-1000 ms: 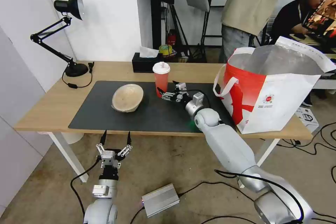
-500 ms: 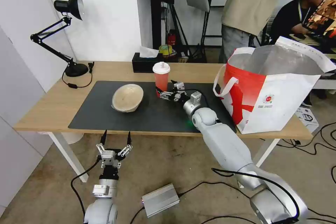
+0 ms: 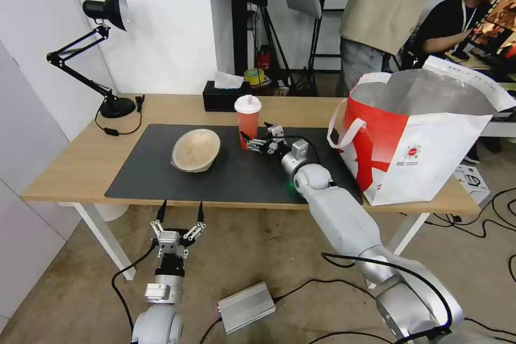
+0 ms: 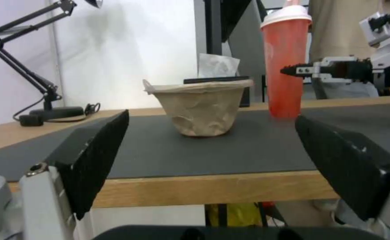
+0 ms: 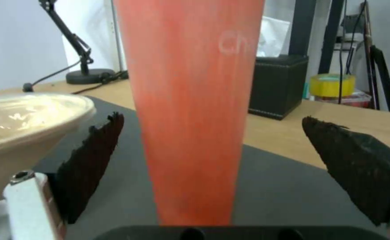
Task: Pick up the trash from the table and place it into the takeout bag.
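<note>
Fingers of the right gripper (image 3: 253, 141) are spread apart, one on each side of the translucent red cup (image 3: 248, 121), and in the right wrist view both dark pads (image 5: 90, 160) stand clear of the cup wall with a gap on each side, so nothing is clamped. The cup stands upright with its white lid on, at the far edge of the dark grey mat (image 3: 145, 177), and the right arm reaches to it low over the mat from the robot's right side. Just beside the cup, on the robot's left, the beige shallow bowl (image 3: 196, 149) rests on the mat; it stands level on its base, and it does not touch the cup. Behind the cup, on the bare wood of the table (image 3: 75, 161), sits a black tissue box (image 3: 223, 95). The takeout bag (image 3: 424, 140) stands open at the right end of the table, well apart from the cup, with its silver lining visible. The left gripper (image 3: 179, 216) hangs below the near table edge with its fingers wide apart and empty, pointing up toward the bowl. A black desk lamp (image 3: 102, 54) stands at the far left corner.
</note>
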Controlling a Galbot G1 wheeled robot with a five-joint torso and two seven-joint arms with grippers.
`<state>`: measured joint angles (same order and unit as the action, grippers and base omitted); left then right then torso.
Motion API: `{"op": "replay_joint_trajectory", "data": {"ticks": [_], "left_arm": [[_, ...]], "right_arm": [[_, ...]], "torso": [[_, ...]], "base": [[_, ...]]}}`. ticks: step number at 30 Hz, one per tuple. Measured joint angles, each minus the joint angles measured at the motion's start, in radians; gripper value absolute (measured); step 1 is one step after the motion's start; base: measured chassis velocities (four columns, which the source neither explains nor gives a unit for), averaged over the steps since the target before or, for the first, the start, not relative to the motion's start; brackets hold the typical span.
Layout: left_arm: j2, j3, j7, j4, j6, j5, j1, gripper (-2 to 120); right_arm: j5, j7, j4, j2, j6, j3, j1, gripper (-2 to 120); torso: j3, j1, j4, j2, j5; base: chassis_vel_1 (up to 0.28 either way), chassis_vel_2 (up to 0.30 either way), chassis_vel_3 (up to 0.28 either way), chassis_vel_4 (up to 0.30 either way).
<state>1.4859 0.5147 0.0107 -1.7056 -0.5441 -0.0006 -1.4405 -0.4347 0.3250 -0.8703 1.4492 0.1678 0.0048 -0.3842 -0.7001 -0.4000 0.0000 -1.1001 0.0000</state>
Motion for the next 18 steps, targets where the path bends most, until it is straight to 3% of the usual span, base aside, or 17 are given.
{"op": "replay_joint_trajectory", "data": {"ticks": [18], "left_arm": [[0.005, -0.007, 0.000, 0.006, 0.000, 0.015, 0.001, 100]], "right_arm": [[0.021, 0.012, 0.072, 0.040, 0.020, 0.016, 0.025, 100]], "torso": [[0.000, 0.000, -0.0001, 0.000, -0.0002]], "base": [[0.000, 0.000, 0.000, 0.000]]}}
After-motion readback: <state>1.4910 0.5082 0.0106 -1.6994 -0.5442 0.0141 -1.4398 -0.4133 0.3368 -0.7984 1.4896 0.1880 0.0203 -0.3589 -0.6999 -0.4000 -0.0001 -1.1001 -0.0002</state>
